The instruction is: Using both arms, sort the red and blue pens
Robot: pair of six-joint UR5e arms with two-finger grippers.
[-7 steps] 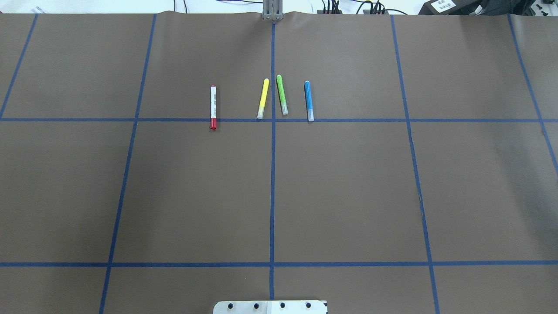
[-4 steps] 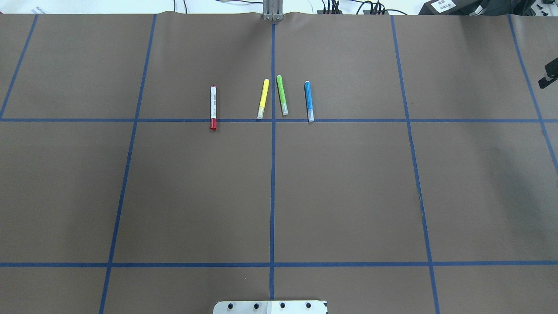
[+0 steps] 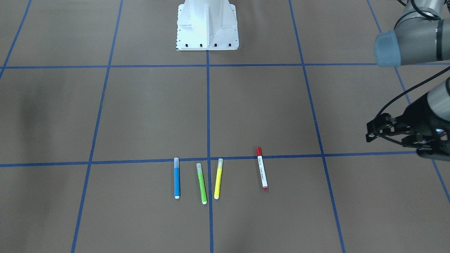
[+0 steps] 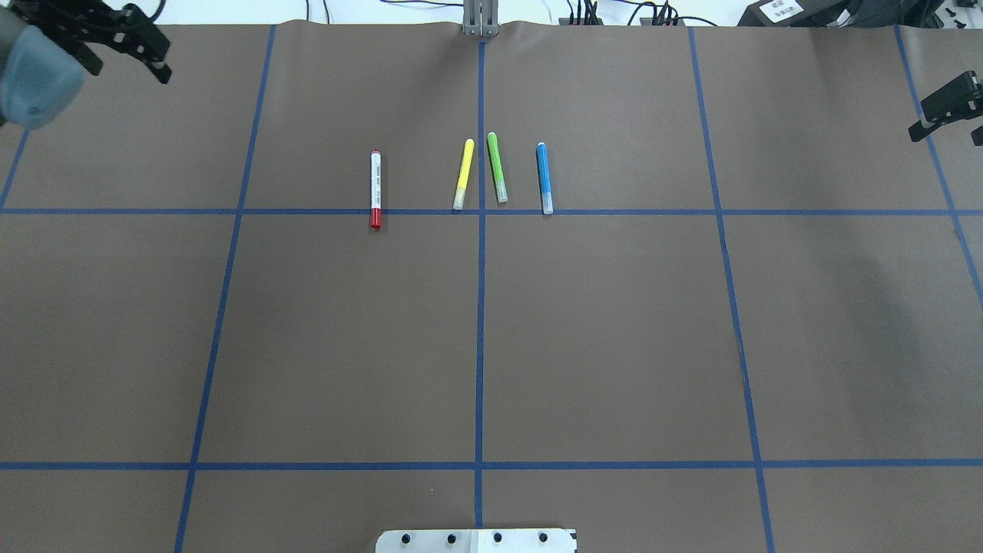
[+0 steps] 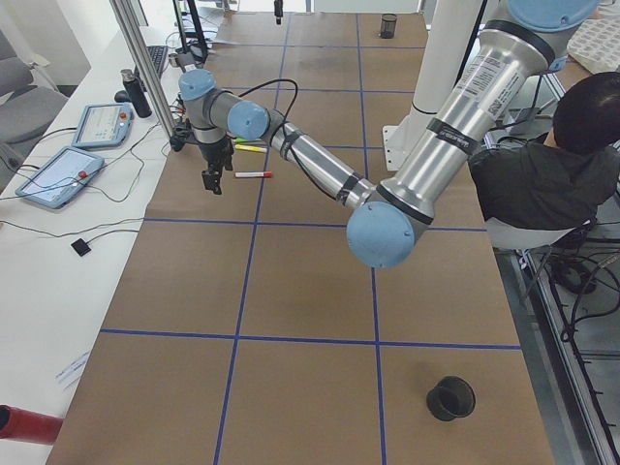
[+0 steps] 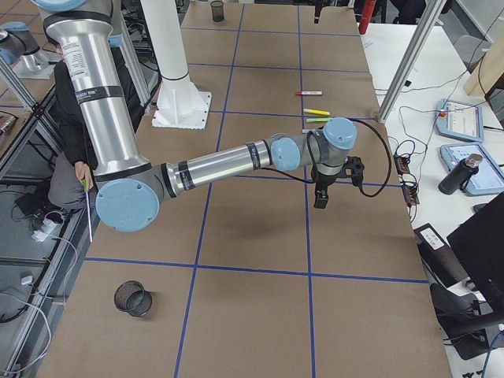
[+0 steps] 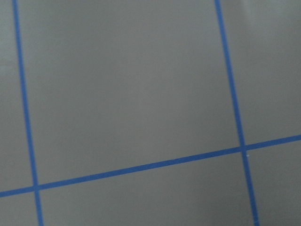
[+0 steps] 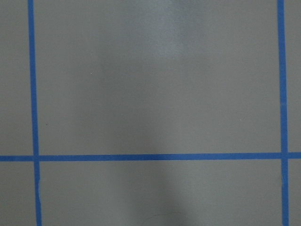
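Observation:
The red pen [image 4: 375,189] [image 3: 262,168], a white barrel with a red cap, lies left of the table's centre line. The blue pen [image 4: 544,177] [image 3: 177,178] lies right of that line. Both rest flat on the brown table cover, with nothing touching them. My left gripper [image 4: 157,63] [image 3: 372,129] hangs open and empty at the far left corner, well away from the red pen. My right gripper [image 4: 928,117] [image 6: 322,194] pokes in at the right edge, open and empty, far from the blue pen. Both wrist views show only bare cover and blue tape lines.
A yellow highlighter [image 4: 464,173] and a green highlighter [image 4: 497,167] lie between the two pens. A black mesh cup [image 5: 451,397] stands at the left end of the table and another [image 6: 132,298] at the right end. A seated person [image 5: 552,165] is behind the robot.
My left gripper has come into the overhead view at the top left corner. My right gripper has moved further in from the right edge. The pens have not moved.

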